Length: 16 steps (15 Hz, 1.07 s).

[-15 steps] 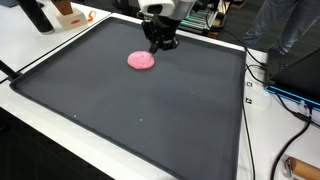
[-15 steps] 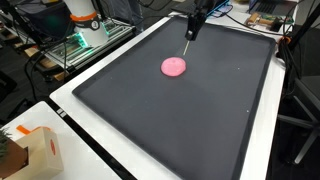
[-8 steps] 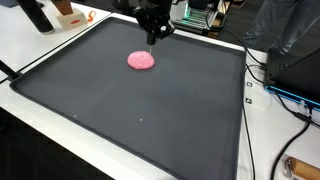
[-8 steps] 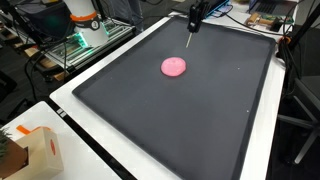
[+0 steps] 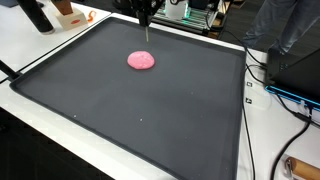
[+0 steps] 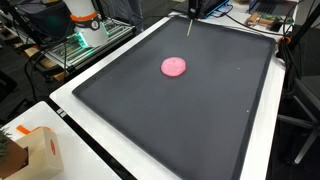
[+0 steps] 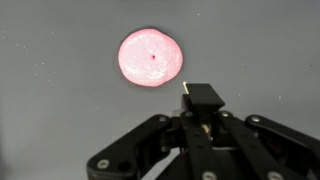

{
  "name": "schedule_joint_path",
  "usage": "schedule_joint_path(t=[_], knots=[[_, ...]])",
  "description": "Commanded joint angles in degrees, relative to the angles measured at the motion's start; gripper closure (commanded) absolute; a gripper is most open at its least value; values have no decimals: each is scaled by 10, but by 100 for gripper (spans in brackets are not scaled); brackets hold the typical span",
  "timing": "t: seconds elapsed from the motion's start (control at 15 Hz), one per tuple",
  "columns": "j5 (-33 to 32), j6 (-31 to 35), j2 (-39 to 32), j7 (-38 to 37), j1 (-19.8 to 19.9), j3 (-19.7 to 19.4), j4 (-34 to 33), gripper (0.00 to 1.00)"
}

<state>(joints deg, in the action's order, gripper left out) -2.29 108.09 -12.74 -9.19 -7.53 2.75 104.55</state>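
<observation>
- both outside cameras show the pink disc (image 5: 141, 60) (image 6: 174, 67) flat on the black mat (image 5: 150, 125), with the gripper (image 5: 149, 42) up high, near the far edge.
- its fingers hold a thin stick, and only the wrist camera shows a tiny dark dot on the disc.

The disc (image 5: 141, 60) is pink, round and thin, glossy on top, with a tiny dark dot at its centre in the wrist view. It lies flat on the dark mat (image 5: 150, 115), off-centre.
</observation>
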Motion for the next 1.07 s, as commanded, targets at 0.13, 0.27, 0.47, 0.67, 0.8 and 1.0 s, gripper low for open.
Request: schedule_joint_path(t=[0.13,0.27,0.47,0.67,0.8,1.0], knots=[[46,-46,24,80,33,2,-17,97],[51,-58,25,92,41,0,-27,97],[54,-92,23,117,51,-3,-44,97],[38,-83,20,107,48,-2,-46,87],[38,-87,20,110,50,-3,-50,87],[38,-88,20,111,50,-3,-50,87]])
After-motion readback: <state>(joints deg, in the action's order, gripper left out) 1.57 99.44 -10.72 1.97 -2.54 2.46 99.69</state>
